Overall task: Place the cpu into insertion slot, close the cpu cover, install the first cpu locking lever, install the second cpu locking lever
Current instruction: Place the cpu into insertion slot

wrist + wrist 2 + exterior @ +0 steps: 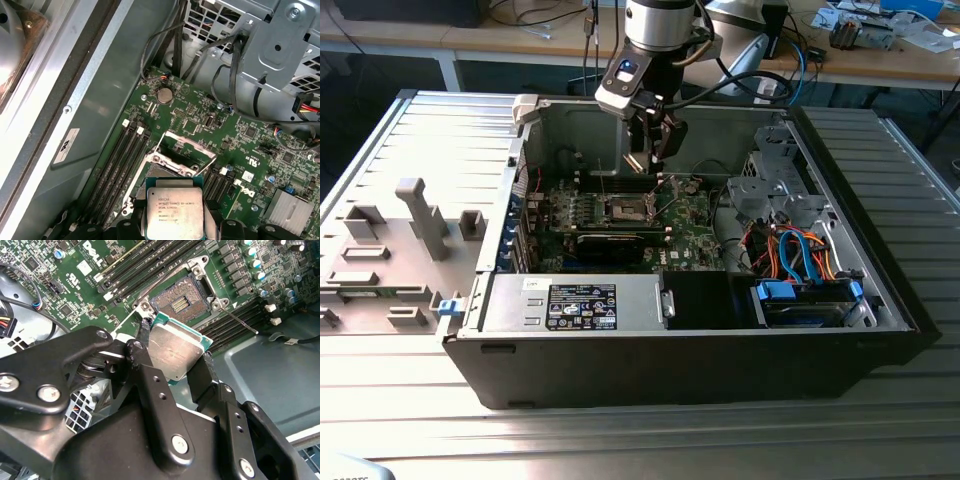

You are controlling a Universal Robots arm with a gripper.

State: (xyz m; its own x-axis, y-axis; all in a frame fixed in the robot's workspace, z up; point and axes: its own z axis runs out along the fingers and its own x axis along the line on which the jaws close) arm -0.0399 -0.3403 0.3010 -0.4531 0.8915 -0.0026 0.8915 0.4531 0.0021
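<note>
My gripper (176, 342) is shut on the cpu (175, 352), a flat square chip with a pale metal top, pinched at two opposite edges by the black fingers (150, 370). In the exterior view the gripper (655, 150) hangs inside the open computer case, a little above the green board. The insertion slot (180, 302) lies open just beyond the chip, dark centre exposed, silver rim around it. In the first wrist view the cpu (173, 207) hides part of the slot (162, 172), and the cpu cover (172, 135) stands raised behind it. Two thin lever rods (240, 322) (145, 287) stick out unlatched.
Black memory slots (135, 265) flank the socket. A grey power supply (580, 305) fills the case front, with a drive cage (780, 175) and blue and orange cables (800, 250) on the exterior view's right. Grey fixtures (420, 215) stand outside on the left.
</note>
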